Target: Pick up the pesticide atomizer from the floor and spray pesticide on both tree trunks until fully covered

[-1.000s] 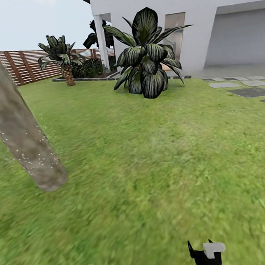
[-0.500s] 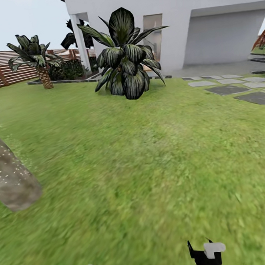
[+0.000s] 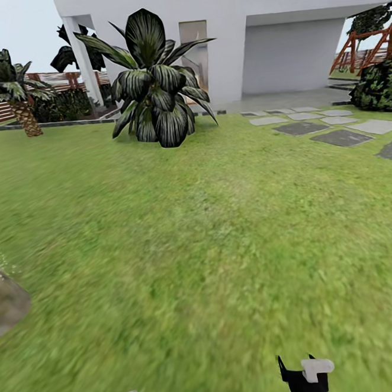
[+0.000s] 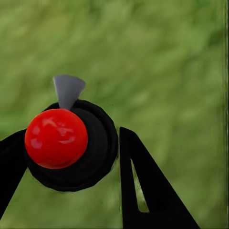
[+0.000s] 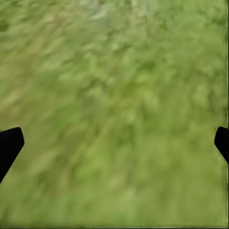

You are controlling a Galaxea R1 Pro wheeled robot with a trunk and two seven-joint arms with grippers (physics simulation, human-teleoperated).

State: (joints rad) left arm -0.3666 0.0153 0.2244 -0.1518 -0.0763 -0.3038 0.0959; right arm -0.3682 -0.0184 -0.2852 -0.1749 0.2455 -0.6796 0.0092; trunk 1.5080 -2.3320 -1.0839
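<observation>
Green lawn [image 3: 223, 229] is stretching toward the white house [image 3: 277, 40]; grey stepping stones [image 3: 339, 137] are lying just before its garage.

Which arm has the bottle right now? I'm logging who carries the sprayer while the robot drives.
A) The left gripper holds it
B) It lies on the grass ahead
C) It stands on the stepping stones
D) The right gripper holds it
A: in the left wrist view the pesticide atomizer, red cap up, sits clamped between the left gripper fingers, while the right gripper is spread wide over bare grass.
</observation>
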